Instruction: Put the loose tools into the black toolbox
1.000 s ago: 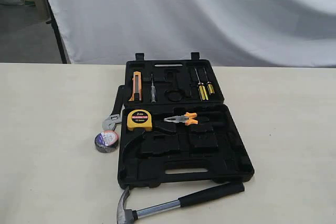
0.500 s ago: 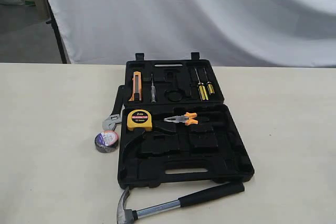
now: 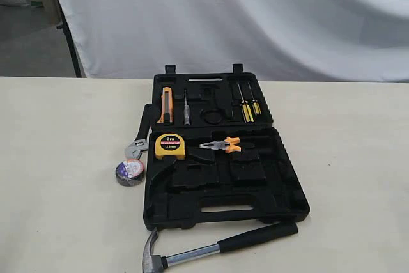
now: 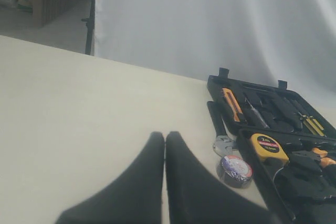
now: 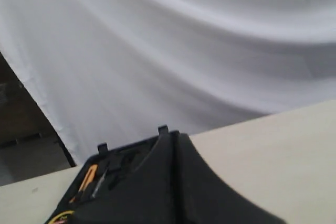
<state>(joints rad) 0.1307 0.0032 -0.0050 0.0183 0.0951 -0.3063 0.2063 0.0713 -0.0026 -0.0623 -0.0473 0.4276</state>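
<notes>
The black toolbox (image 3: 281, 187) lies open in the middle of the table. A steel claw hammer (image 3: 211, 249) with a black handle lies in front of it. The silver adjustable wrench (image 3: 140, 137) rests against its left side, with the small black tape roll (image 3: 130, 171) beside it. In the left wrist view my left gripper (image 4: 165, 136) is shut and empty over bare table, short of the tape roll (image 4: 235, 170) and wrench (image 4: 223, 144). My right gripper (image 5: 174, 135) is shut and empty, its fingers covering part of the toolbox (image 5: 107, 162). Neither arm shows in the exterior view.
Inside the case sit a yellow tape measure (image 3: 170, 146), orange-handled pliers (image 3: 222, 145), an orange knife (image 3: 166, 104) and yellow screwdrivers (image 3: 248, 109). A white curtain (image 3: 255, 17) hangs behind the beige table (image 3: 57, 158). A black stand leg (image 3: 67, 36) is at the far left.
</notes>
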